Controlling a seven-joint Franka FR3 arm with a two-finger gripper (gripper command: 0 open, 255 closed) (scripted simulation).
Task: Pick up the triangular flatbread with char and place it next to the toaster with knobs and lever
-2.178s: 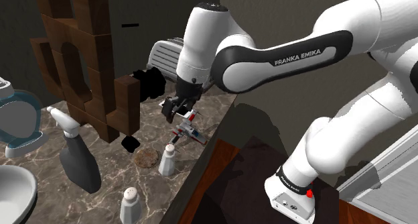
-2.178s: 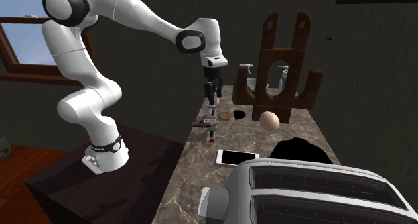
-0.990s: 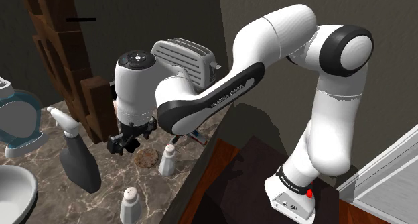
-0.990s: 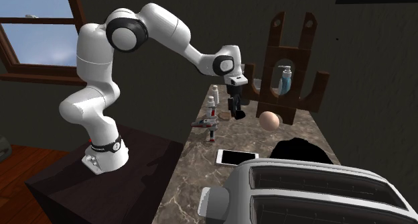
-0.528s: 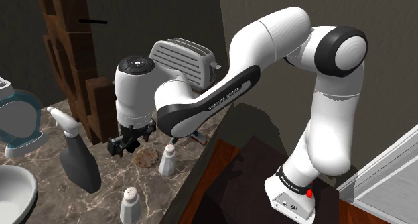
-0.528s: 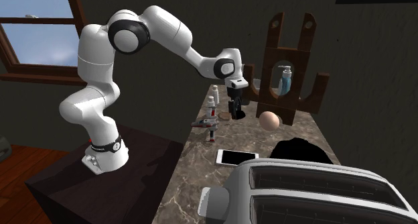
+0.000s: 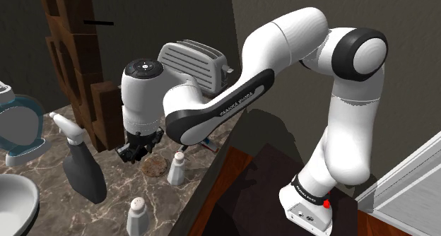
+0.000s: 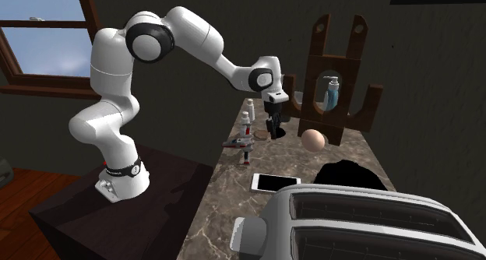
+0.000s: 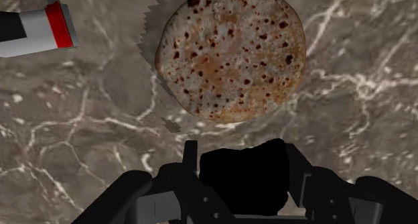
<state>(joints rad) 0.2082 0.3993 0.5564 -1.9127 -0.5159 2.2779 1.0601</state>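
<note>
change: gripper point(image 7: 136, 152) fingers closed on flatbread point(image 9: 231, 51) | gripper opening: closed around flatbread | meaning: grasp happening now, lift probably next, flatbread not lifted from worktop point(image 9: 80, 142)

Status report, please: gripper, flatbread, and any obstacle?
Gripper low over marble counter. Charred flatbread is between its fingers; round flatbread lies flat just ahead. White shaker stands close beside round flatbread.

- Shoulder view: beside the stand point(image 7: 247, 199), looking down the marble counter point(image 7: 71, 213) toward the toaster point(image 7: 194, 58).
- Second exterior view: opposite end, close over that toaster, facing the arm point(image 8: 198, 36).
- Wrist view: straight down, near the same counter.
</note>
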